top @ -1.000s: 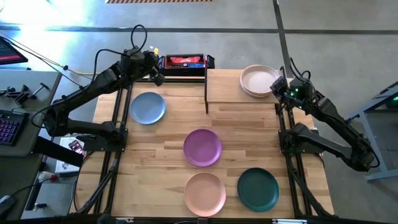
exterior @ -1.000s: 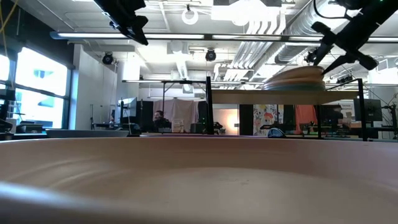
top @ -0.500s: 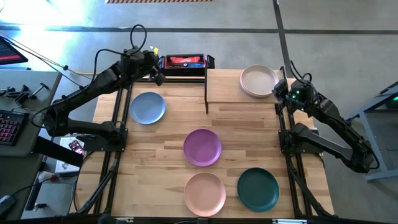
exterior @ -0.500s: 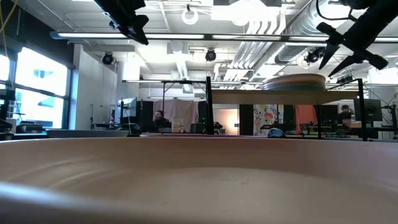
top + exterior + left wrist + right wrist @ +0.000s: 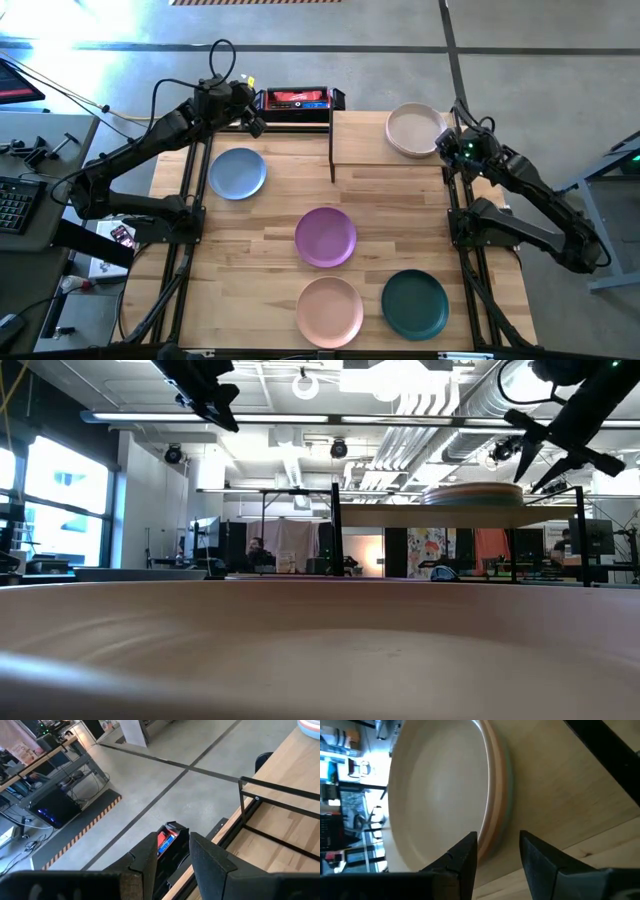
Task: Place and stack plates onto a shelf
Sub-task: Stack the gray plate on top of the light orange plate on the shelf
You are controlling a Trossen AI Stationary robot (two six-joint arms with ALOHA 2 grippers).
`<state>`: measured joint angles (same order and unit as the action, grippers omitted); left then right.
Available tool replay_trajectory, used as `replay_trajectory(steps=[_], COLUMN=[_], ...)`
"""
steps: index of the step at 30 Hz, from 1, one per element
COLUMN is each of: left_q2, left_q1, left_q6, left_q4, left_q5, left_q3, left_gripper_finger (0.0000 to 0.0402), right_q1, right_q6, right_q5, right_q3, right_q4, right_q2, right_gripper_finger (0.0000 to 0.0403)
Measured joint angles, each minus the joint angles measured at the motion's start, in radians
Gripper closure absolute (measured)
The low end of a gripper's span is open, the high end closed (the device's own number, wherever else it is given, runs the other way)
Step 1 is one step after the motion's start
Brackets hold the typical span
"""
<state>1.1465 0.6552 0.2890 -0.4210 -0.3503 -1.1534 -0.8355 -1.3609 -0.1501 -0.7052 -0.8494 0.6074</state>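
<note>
4 plates (image 5: 325, 237) below — right gripper (image 5: 447, 143) open beside stack (image 5: 413, 130).

In the low view a plate (image 5: 320, 660) right at the lens blurs into a pale band across the lower half and hides the tabletop and the other loose plates. The stack (image 5: 473, 493) on the shelf (image 5: 460, 515) shows only edge-on there, so the number of plates in it cannot be counted. In the right wrist view the stack (image 5: 445, 785) is cut off by the frame edge. In the left wrist view the stack (image 5: 310, 727) shows only in part at the corner.
</note>
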Motion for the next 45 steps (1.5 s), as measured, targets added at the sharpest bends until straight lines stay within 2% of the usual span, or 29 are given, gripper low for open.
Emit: replay_trajectory(steps=[8,15,17,20,26,32,45], left_q2=[0.0,0.0,0.0,0.0,0.0,0.0,0.0], left_q1=[0.0,0.0,0.0,0.0,0.0,0.0,0.0], left_q6=[0.0,0.001,0.0,0.001,0.001,0.002,0.035], left_q4=[-0.003,-0.008,-0.008,-0.008,-0.008,-0.008,-0.008], left_q5=[0.0,0.0,0.0,0.0,0.0,0.0,0.0], left_q3=[0.0,0.0,0.0,0.0,0.0,0.0,0.0], left_gripper_finger=[0.03,0.03,0.03,0.03,0.03,0.03,0.03], right_q1=[0.0,0.015,0.055,0.129,0.262,0.337,0.418], right_q6=[0.018,0.062,0.064,0.061,0.063,0.059,-0.081], right_q5=[0.038,0.193,0.23,0.231,0.106,-0.009,-0.209], right_q3=[0.0,0.0,0.0,0.0,0.0,0.0,0.0], right_q4=[0.029,0.246,0.314,0.405,0.564,0.678,0.657], right_q2=[0.006,0.009,0.04,0.096,0.245,0.351,0.395], right_gripper_finger=[0.0273,0.0274,0.0274,0.0274,0.0274,0.0275,0.0275])
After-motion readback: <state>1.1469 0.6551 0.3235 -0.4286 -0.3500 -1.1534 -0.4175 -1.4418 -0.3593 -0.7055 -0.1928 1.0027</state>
